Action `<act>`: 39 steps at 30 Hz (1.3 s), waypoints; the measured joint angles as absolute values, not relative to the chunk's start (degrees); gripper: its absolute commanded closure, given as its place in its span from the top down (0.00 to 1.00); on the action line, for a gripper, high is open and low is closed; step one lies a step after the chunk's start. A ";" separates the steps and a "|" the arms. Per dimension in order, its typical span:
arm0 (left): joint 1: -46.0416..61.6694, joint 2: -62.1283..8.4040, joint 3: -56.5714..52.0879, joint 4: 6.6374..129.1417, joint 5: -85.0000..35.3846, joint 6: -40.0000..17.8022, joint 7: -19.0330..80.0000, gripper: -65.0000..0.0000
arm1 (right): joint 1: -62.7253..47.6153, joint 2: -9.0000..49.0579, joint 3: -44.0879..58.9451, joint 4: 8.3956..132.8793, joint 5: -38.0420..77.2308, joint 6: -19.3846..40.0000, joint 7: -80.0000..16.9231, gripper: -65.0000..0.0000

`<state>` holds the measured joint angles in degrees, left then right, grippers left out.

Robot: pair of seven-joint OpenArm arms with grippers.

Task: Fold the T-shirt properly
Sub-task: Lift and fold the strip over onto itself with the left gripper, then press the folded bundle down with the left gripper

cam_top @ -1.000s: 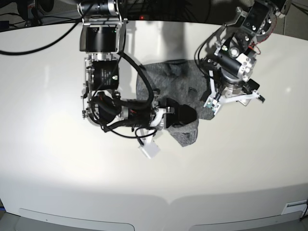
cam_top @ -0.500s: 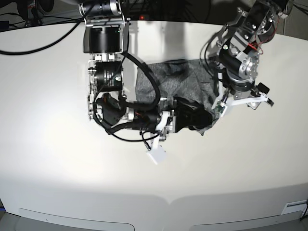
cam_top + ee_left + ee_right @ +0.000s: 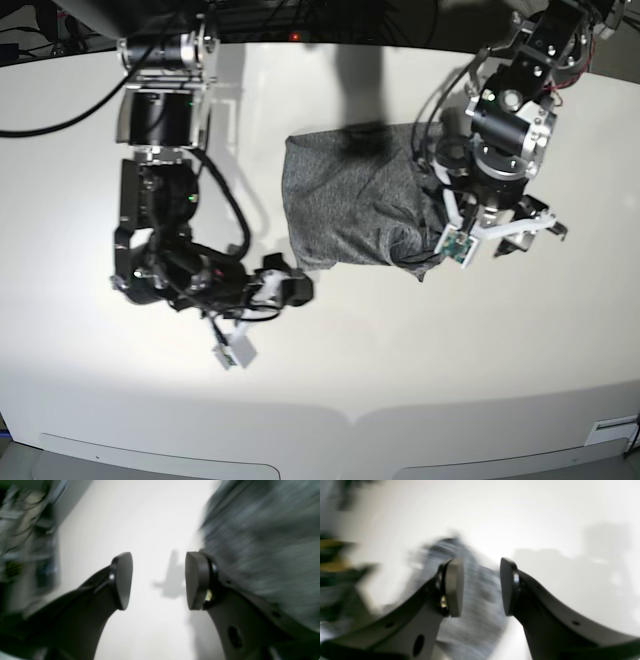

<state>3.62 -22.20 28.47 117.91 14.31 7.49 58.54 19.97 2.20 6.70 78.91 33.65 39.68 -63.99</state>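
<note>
a: both claws inspected. left claw [image 3: 158,580]: jaws apart, nothing between them, bare desk [image 3: 480,340] below. right claw [image 3: 481,587]: jaws apart, nothing held, grey cloth behind the gap.

b: t-shirt [image 3: 350,205] location?

a: on the desk, upper middle of the base view, bunched into a rough rectangle. its right end is lumpy, just beside my left claw [image 3: 497,235]. my right claw [image 3: 285,290] sits off the lower left corner, not touching.

b: step in hand?

a: my judgement: between grasps, fold unfinished. next move calls for catching a clean edge, likely that lumpy right end, and laying it flat.

b: room?

a: plenty of bare desk toward the near side and on both flanks.
</note>
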 measured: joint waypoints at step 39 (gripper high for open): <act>8.84 -3.29 28.23 98.56 13.45 -1.87 46.61 0.49 | 19.81 10.46 0.64 78.04 30.55 39.68 -61.54 0.38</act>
<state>8.84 -3.29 28.23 98.56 13.45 -1.87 46.61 19.81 10.46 0.64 78.04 30.55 39.68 -61.54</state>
